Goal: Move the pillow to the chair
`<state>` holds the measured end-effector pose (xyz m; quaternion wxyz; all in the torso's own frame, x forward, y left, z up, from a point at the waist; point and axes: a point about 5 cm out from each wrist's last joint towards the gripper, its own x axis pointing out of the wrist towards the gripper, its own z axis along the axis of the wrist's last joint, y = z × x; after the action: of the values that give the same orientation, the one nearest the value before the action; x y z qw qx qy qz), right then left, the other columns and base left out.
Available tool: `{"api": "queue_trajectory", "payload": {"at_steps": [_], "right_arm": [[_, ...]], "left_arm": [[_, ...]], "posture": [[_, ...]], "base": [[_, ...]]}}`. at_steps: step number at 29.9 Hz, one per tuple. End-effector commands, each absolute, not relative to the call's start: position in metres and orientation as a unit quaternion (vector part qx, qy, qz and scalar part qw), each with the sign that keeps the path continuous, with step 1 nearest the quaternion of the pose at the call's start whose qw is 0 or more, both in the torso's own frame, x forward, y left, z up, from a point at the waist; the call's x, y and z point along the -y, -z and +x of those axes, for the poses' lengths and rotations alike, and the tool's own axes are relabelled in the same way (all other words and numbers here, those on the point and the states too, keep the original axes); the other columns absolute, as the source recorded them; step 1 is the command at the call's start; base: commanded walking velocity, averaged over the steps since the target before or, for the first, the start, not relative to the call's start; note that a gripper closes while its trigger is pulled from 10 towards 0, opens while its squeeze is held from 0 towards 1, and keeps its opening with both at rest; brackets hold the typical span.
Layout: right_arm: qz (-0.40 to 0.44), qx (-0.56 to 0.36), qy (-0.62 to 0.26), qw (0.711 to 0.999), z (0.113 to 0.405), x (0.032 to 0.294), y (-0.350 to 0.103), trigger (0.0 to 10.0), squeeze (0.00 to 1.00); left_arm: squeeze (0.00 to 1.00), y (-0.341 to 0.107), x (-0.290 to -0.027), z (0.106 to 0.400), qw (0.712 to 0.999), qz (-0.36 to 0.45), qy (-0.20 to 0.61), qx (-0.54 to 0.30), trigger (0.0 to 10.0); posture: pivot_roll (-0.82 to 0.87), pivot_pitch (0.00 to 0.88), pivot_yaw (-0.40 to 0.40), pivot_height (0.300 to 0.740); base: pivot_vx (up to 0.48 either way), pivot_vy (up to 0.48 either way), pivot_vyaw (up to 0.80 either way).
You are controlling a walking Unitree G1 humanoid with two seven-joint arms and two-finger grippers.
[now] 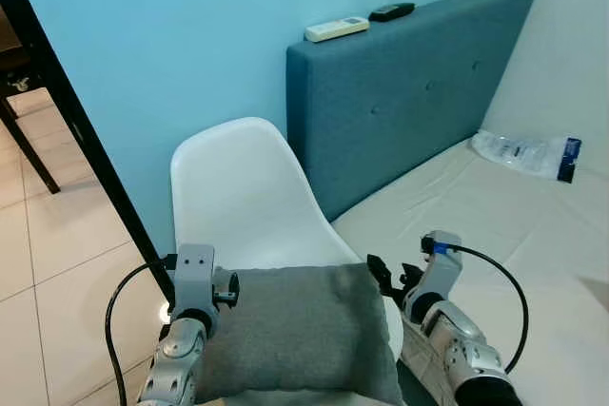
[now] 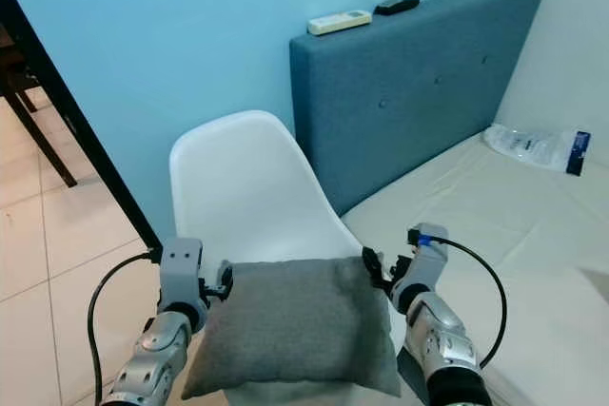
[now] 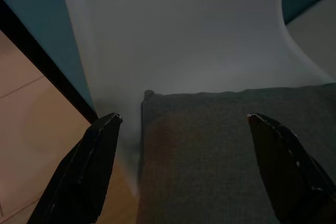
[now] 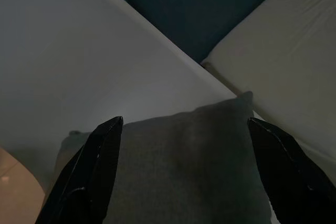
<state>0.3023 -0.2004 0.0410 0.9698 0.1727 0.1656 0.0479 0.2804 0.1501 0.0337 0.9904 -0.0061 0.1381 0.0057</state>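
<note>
Resting on the white chair (image 1: 238, 187) — gray pillow (image 1: 295, 330), unlabelled.

My pillow (image 1: 295, 330) covers the chair (image 1: 243, 197) seat; its front edge is visible just above frame bottom. Bag (image 1: 528, 152) label on bed too small to read.

Pillow (image 1: 295, 330): plain dark grey, woven fabric, no pattern.
Chair (image 1: 243, 187): glossy white shell.
Wall (image 1: 190, 26): flat sky blue.
Headboard (image 1: 409, 92): blue-grey fabric, buttoned tufts same colour.
Bed (image 1: 514, 225): cream sheet, unpatterned.
Remote (image 1: 336, 29) on headboard: white. Second remote (image 1: 391, 11): black.
Plastic packet (image 1: 528, 152) on bed: clear, dark blue end.
Floor (image 1: 48, 225): pale beige tiles, thin grey grout lines.
Left hand (image 3: 184, 166), right hand (image 4: 184, 171): black fingers; arms silver, black cables.
Frame (image 1: 86, 140) beside chair: black.
</note>
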Motion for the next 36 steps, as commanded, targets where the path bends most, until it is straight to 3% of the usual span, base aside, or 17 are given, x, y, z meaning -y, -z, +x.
{"api": "queue_trajectory", "payload": {"at_steps": [1,24,36], "right_arm": [[0.176,-0.173,-0.042,0.968,0.3006,0.2005,-0.0365,10.0,0.00],[0.167,-0.185,-0.022,0.968,0.3015,0.2008,-0.0293,10.0,0.00],[0.173,-0.186,-0.024,0.967,0.3023,0.1969,-0.0283,10.0,0.00]], "left_arm": [[0.00,-0.0271,-0.1546,0.2764,0.989,0.006,-0.008,-0.151,10.0],[0.00,-0.0239,-0.1501,0.2779,0.987,-0.002,-0.002,-0.161,10.0],[0.00,-0.0240,-0.1522,0.2776,0.986,0.014,-0.005,-0.166,10.0]], "posture": [[-0.05,0.020,0.009,0.740],[-0.05,0.024,0.012,0.740],[-0.04,0.024,0.013,0.740]], "base": [[0.000,0.000,0.00],[0.000,0.000,0.00],[-0.295,0.000,0.00]]}}
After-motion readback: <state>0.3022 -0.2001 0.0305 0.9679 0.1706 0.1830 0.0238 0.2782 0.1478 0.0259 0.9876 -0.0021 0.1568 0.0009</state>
